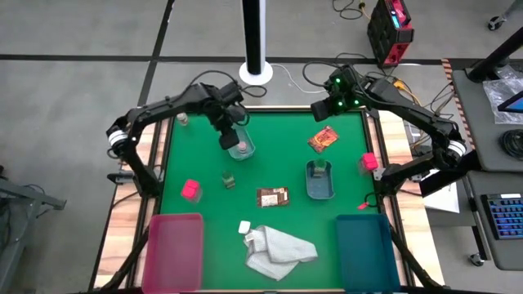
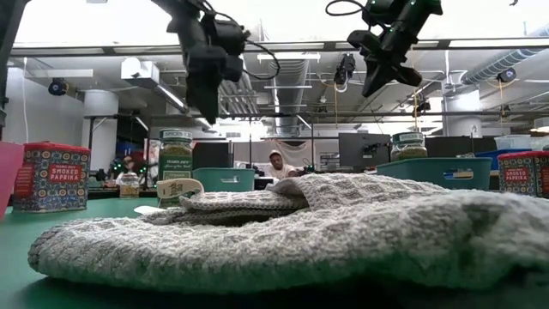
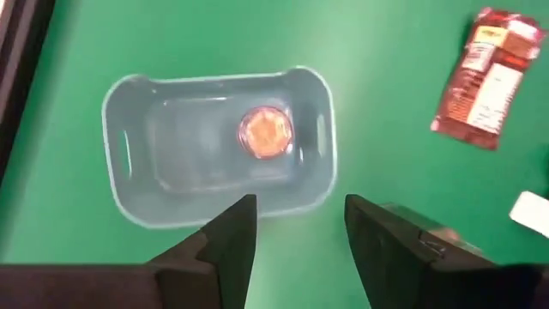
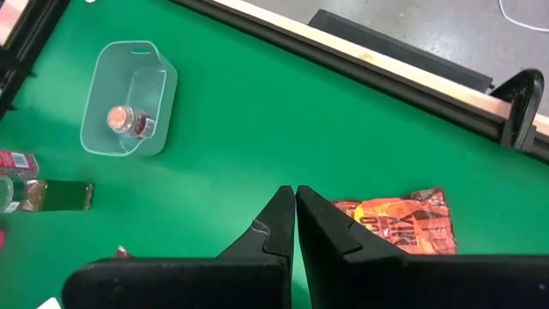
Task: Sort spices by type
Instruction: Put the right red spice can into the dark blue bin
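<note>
My left gripper [image 3: 296, 215] is open and hovers above a clear tray [image 1: 242, 150] near the table's far left. In the tray lies a clear jar with a pinkish top [image 3: 268, 133]. My right gripper [image 4: 294, 193] is shut and hangs in the air just beyond the flat red-orange packet [image 4: 399, 219], which lies flat on the green mat [image 1: 323, 140]. A greenish jar [image 1: 319, 167] stands in a pale blue-green tray [image 1: 319, 189]. Another greenish jar [image 1: 229, 180], two red paprika tins and a brown packet [image 1: 272, 196] rest on the mat.
A white cloth [image 1: 279, 249] lies crumpled at the near middle and fills the low view's foreground [image 2: 343, 232]. A pink bin [image 1: 173, 249] and a teal bin [image 1: 368, 245] sit at the near corners. One small jar [image 1: 183, 120] stands by the far left edge.
</note>
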